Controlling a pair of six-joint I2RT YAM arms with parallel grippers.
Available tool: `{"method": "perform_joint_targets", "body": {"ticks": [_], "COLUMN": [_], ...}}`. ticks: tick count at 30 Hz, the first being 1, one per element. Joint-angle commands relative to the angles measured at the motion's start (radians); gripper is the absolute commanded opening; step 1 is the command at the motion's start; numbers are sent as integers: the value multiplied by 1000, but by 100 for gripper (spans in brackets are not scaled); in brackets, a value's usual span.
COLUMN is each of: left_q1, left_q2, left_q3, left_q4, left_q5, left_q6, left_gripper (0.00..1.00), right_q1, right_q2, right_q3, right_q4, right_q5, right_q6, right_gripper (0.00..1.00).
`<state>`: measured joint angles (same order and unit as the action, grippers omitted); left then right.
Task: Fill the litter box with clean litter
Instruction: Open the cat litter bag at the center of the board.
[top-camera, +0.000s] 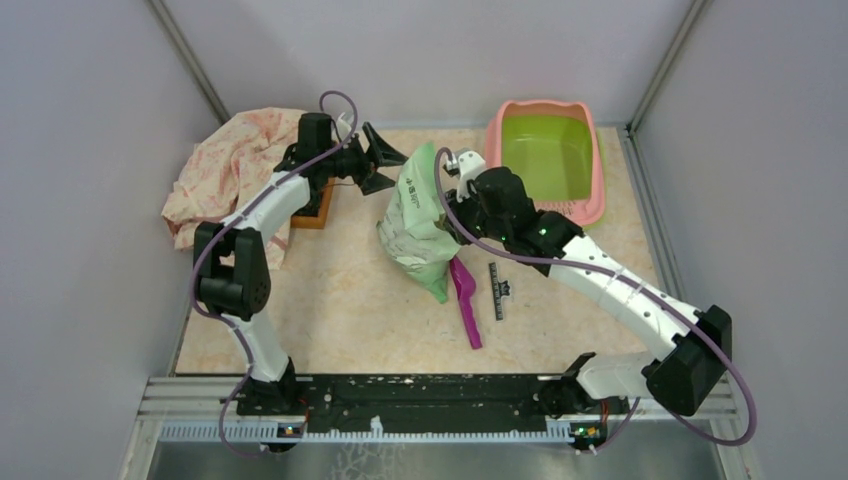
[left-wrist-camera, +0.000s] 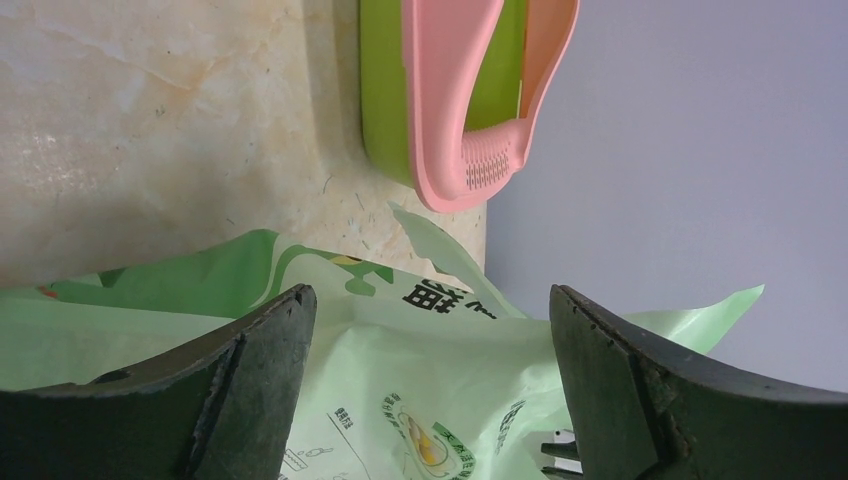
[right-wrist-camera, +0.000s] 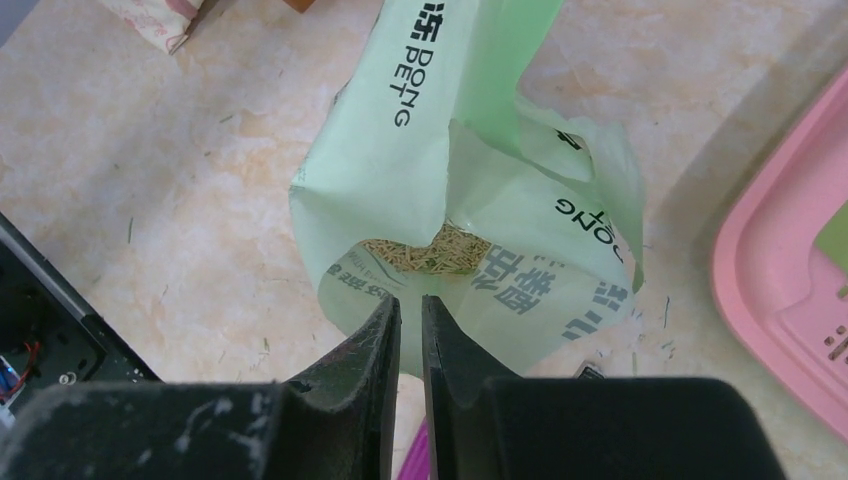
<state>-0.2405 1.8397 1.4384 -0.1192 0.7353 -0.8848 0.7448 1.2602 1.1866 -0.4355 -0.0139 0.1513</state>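
Note:
The litter box (top-camera: 596, 170) stands at the back right, its green basin bare; it also shows in the left wrist view (left-wrist-camera: 440, 100) and the right wrist view (right-wrist-camera: 780, 290). A light green bag (top-camera: 418, 225) stands mid-table with its mouth open. The clean litter (right-wrist-camera: 440, 250) is visible inside it. My right gripper (top-camera: 447, 170) (right-wrist-camera: 410, 298) hovers at the bag's near rim, its fingers a thin slit apart; I cannot tell whether they pinch the film. My left gripper (top-camera: 392, 160) (left-wrist-camera: 430, 300) is wide open just left of the bag's top, with the bag (left-wrist-camera: 450, 380) ahead between its fingers.
A purple scoop (top-camera: 465, 300) lies on the table in front of the bag, next to a small black strip (top-camera: 497, 290). A flowered cloth (top-camera: 235, 165) and a brown wooden tray (top-camera: 318, 210) sit at the back left under the left arm. Grey walls enclose the table.

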Motion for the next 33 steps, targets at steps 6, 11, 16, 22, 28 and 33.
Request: {"method": "perform_joint_targets", "body": {"ticks": [6,11,16,22,28,33], "left_q1": [-11,-11,-11,-11,-11,-16], "left_q2": [-44,-54,-74,-89,-96,-110], "left_q3": [-25,-57,-109,-174,-213,-245], "left_q4": [-5,9,41,74,91,94], "left_q5": [5,2,1,-7,-12,-35], "left_q6": [33,32,25,25,28,33], "left_gripper": [92,92,92,92,92,92], "right_q1": [-7,-7,-6,19,68,97], "right_q2": [14,-6,-79,-68,-6,76], "right_q3": [-42,-126,-290,-427,-490,-475], "right_q4": [81,142,320,526,707,759], "right_q5": [-32,-52,-46,-18,9,38], "right_q6": [21,56,89,118,143,157], "right_gripper": [14,14,14,15,18,18]}}
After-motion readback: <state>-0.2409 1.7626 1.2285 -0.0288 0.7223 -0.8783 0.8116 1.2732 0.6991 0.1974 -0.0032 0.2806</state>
